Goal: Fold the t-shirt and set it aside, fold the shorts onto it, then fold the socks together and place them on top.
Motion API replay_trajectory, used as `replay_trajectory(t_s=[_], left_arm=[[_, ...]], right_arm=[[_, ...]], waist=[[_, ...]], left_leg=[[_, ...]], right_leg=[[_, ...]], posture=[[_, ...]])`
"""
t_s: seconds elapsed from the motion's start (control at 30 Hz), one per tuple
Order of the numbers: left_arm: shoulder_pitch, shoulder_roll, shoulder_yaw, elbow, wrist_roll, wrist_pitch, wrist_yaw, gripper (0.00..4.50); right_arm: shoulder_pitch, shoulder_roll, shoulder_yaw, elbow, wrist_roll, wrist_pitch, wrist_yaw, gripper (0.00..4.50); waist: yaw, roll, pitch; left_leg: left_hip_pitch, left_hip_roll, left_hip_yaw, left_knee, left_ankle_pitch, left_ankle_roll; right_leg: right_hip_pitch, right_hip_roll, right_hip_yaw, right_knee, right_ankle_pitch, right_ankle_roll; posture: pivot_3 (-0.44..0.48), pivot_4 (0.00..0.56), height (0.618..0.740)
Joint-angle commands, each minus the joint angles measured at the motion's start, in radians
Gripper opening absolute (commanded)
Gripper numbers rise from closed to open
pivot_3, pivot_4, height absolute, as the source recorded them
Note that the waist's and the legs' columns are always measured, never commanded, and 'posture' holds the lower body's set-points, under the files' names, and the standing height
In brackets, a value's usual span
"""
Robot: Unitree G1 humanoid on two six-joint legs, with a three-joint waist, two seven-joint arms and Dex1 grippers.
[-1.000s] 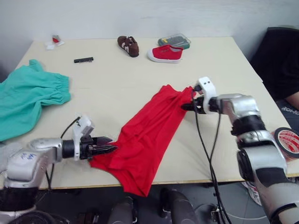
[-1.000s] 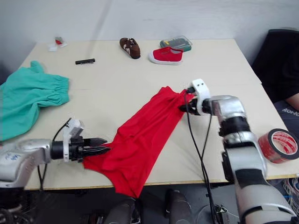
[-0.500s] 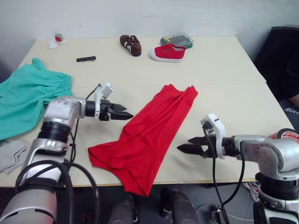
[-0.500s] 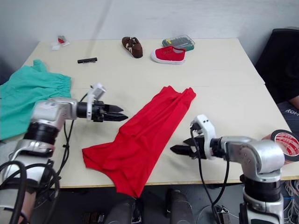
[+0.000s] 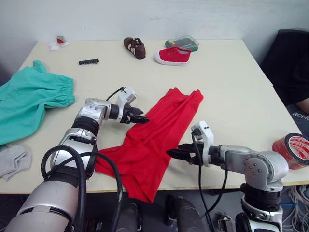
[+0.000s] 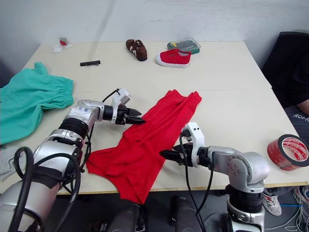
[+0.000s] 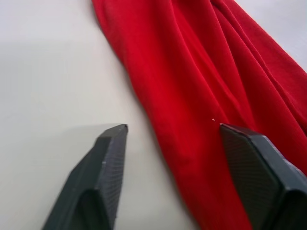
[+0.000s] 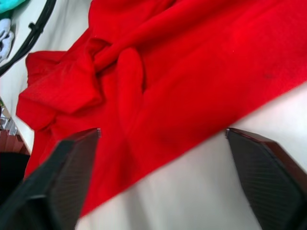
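A: Nearest the front edge, the t-shirt (image 5: 154, 140) lies in a long diagonal band, bunched at its near end, where a corner hangs over the table (image 5: 227, 77) edge. Why do the arms sit where they do?

B: Each one faces a long side of the band. The right gripper (image 5: 176, 152) is at the near right edge, its fingers (image 8: 72, 172) spread wide with nothing between them; the wrist view shows the red hem running across the gap. The left gripper (image 5: 140, 119) is at the far left edge, also wide open, with one finger (image 7: 259, 167) over the cloth and the other over bare table. It looks like a setup for pinching both sides and folding or straightening the band.

A: Is there room?

B: Plenty. The middle of the table beyond the shirt is open. To the left, the shorts (image 5: 29, 101) spread over the table's left edge, well apart from the shirt, with a sock (image 5: 12, 161) near the front left corner. A tape roll (image 5: 291, 150) sits at the right edge.

A: And farther back?

B: A brown shoe (image 5: 132, 47), a red shoe (image 5: 172, 55) and a small case (image 5: 181, 43) stand along the far edge, out of the way.
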Motion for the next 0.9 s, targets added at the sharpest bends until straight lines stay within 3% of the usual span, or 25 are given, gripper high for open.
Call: replay_trajectory(t_s=[0.03,0.23,0.3,0.47,0.63,0.77,0.9], left_arm=[[-0.022,-0.022,0.017,0.030,0.024,-0.012,0.003,2.05],[-0.021,-0.032,0.044,0.037,0.040,-0.019,-0.006,0.14],[-0.014,-0.029,0.053,0.033,0.040,-0.018,-0.010,0.00],[0.006,-0.004,0.092,0.019,0.025,-0.007,-0.002,0.00],[0.066,0.059,0.161,-0.065,-0.018,0.045,-0.007,0.00],[0.264,0.126,0.219,-0.396,-0.098,0.205,-0.009,0.00],[0.496,0.142,0.284,-0.823,-0.190,0.411,0.080,0.00]], right_arm=[[0.002,0.035,0.045,0.079,-0.019,-0.024,-0.040,2.91],[0.014,0.004,0.083,0.085,-0.019,-0.072,-0.046,0.80],[0.017,-0.020,0.097,0.079,-0.015,-0.085,-0.039,0.09],[-0.002,-0.121,0.124,0.100,0.002,-0.127,0.013,0.04],[-0.099,-0.293,0.199,0.213,0.011,-0.204,0.149,0.04],[-0.221,-0.456,0.375,0.394,-0.049,-0.360,0.355,0.04],[-0.311,-0.517,0.508,0.532,-0.130,-0.521,0.514,0.04]], waist=[[0.000,0.000,0.000],[-0.005,0.000,0.000],[-0.006,0.000,0.000],[-0.006,0.000,0.000],[-0.013,0.000,0.000],[-0.024,0.000,0.000],[-0.026,-0.001,0.001]], left_leg=[[0.000,0.000,0.000,0.000,0.000,0.000],[0.000,0.000,0.000,0.000,0.000,0.000],[-0.001,0.000,0.000,0.000,0.000,0.000],[-0.001,0.000,0.000,0.000,0.000,0.001],[-0.001,0.000,0.000,0.000,-0.001,0.001],[-0.002,0.000,0.000,0.000,-0.001,0.002],[-0.002,0.000,0.000,0.001,0.000,0.001]], right_leg=[[0.000,0.000,0.000,0.001,0.000,0.000],[0.000,0.000,0.000,0.002,0.000,0.000],[0.000,0.000,0.000,0.002,0.000,0.000],[0.000,0.000,0.000,0.001,0.000,0.000],[0.000,0.000,-0.001,0.001,0.000,0.000],[0.000,0.000,0.000,0.001,0.000,0.000],[0.000,0.000,0.000,0.001,0.000,0.000]], posture=[[0.000,0.150,0.740],[0.000,0.150,0.740],[0.000,0.150,0.740],[0.000,0.150,0.740],[0.000,0.150,0.740],[0.000,0.150,0.740],[0.000,0.150,0.740]])
